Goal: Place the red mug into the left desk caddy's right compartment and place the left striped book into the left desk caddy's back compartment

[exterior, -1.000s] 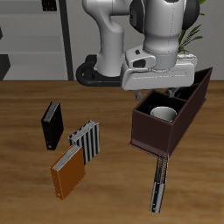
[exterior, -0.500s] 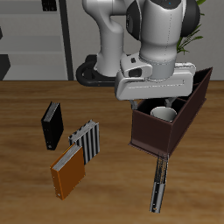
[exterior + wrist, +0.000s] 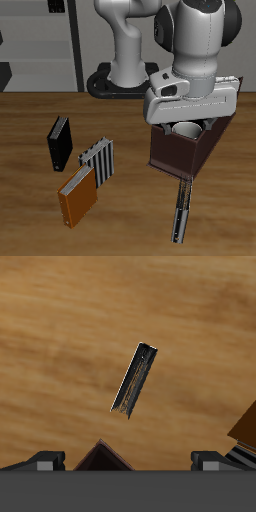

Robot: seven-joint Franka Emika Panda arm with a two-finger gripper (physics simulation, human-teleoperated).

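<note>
The work surface is a wooden table (image 3: 30, 215) with visible brown grain. Behind it stands a grey shelving unit (image 3: 40, 45) with dark shelf openings against a pale wall. Green plant leaves (image 3: 222, 42) show beyond the table's far side. Lighting is even and diffuse.

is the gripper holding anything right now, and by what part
Nothing is held: the gripper is empty with its fingers apart, the red mug sits in the left desk caddy.

Four books (image 3: 62, 143), one mug (image 3: 186, 130), one caddy (image 3: 172, 152)
</note>
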